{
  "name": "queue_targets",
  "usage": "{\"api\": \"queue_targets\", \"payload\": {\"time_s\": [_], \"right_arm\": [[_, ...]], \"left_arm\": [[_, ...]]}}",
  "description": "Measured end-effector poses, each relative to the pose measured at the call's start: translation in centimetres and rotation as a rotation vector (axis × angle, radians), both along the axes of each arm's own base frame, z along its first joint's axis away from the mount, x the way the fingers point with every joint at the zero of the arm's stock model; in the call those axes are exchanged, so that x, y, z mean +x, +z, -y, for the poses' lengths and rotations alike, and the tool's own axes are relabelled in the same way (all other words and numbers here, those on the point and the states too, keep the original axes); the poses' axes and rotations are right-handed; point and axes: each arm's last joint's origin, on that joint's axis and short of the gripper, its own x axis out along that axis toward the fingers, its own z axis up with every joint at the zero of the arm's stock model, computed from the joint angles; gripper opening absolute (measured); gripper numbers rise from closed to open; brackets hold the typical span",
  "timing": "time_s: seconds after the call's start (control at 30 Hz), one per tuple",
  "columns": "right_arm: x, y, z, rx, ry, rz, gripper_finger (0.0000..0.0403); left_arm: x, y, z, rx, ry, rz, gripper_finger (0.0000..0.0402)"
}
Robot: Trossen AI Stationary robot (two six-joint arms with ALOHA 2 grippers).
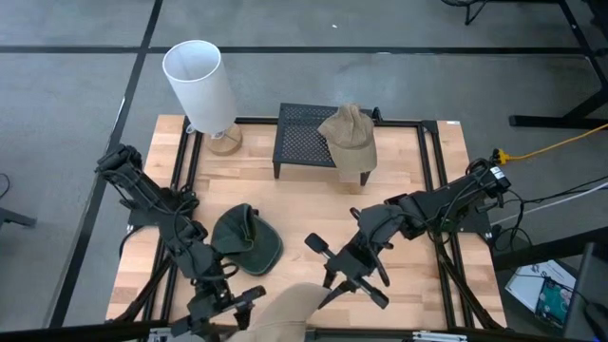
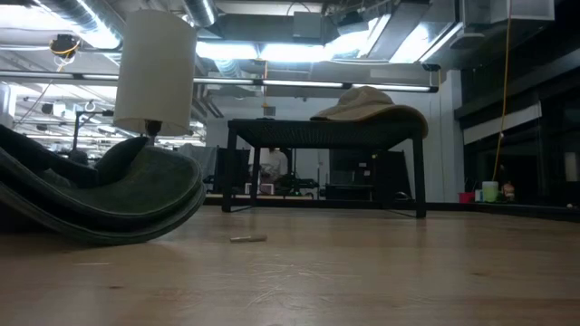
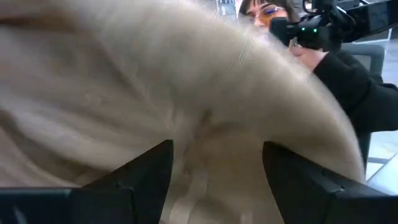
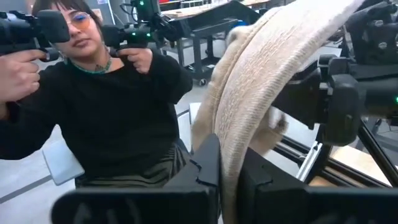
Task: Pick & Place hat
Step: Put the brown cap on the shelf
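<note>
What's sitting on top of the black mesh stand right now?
A tan cap lies on the black mesh stand, at its right end and hanging over the edge. The mesh left of it is bare. Whatever is beneath the cap is covered.

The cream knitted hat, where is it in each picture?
High view: cream knitted hat at the bottom edge, between both arms.
Low view: not in it.
Left wrist view: fills the picture, behind the open left gripper.
Right wrist view: hangs down the middle, pinched in the right gripper.
Shared landmark: the person in black shows in both wrist views.
</note>
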Motion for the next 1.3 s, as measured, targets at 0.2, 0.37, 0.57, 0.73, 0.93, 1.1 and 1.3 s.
{"api": "queue_targets", "payload": {"time_s": [0.2,0.37,0.57,0.73,0.93,1.1,1.3], "right_arm": [[0.3,-0.1,0.4,-0.018,-0.068,0.003,0.0018],[1.2,-0.2,1.9,-0.041,-0.217,0.015,0.0017],[1.8,-0.4,2.8,-0.036,-0.370,-0.005,0.0017],[2.0,-0.5,3.1,-0.037,-0.359,-0.014,0.0018],[1.5,-0.3,2.5,0.027,-0.135,-0.044,0.0017],[1.2,-0.4,1.7,0.028,-0.114,-0.060,0.0018],[0.9,-0.8,1.6,0.035,-0.122,-0.142,0.0017]], "left_arm": [[0.0,0.3,0.1,-0.025,-0.018,0.046,0.0242],[0.3,0.5,0.1,-0.046,-0.051,0.093,0.0242],[0.6,0.6,-0.3,-0.045,-0.035,0.095,0.0242],[0.6,0.4,-0.2,-0.034,-0.040,0.081,0.0242],[-0.5,0.8,-1.4,0.030,0.060,-0.019,0.0242],[-1.7,1.6,-2.6,0.056,0.182,-0.050,0.0242],[-4.1,2.8,-5.1,0.096,0.319,-0.155,0.0242]]}}
